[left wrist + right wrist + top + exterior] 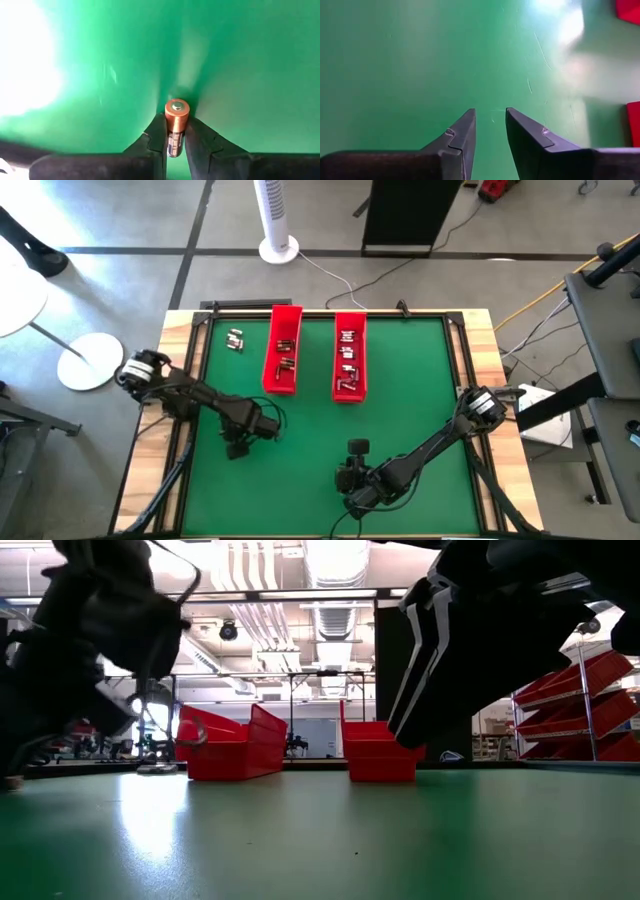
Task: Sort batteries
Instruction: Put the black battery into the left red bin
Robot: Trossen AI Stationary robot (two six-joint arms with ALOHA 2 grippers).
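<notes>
Left claw (176, 137) is clenched on one battery (177, 116), as shown in the left wrist view: the coppery end with its silvery cap stands out between the fingertips (157, 131), facing the wrist camera, so the battery's long axis runs across the fingers. In the high view this claw (240, 442) is held over the green desk (400, 395) at about 8 o'clock from the desk's middle.

Two red trays lie side by side at 12 o'clock. The left tray (283, 348) is found at about 1 o'clock from the left claw, near it; the right tray (349, 356) lies further off in the same direction. Batteries are seen in both trays, and a small loose group of batteries (236, 339) is left on the desk at 9 o'clock from the left tray, close beside it.

The coming move is judged to be a carry towards 1 o'clock, with the battery released over a tray; which tray is correct cannot be told.

The right claw (490, 127) is shown slightly parted and holding nothing. It waits at about 6 o'clock (357, 465), well apart from the trays, so the left arm is the nearer one.
</notes>
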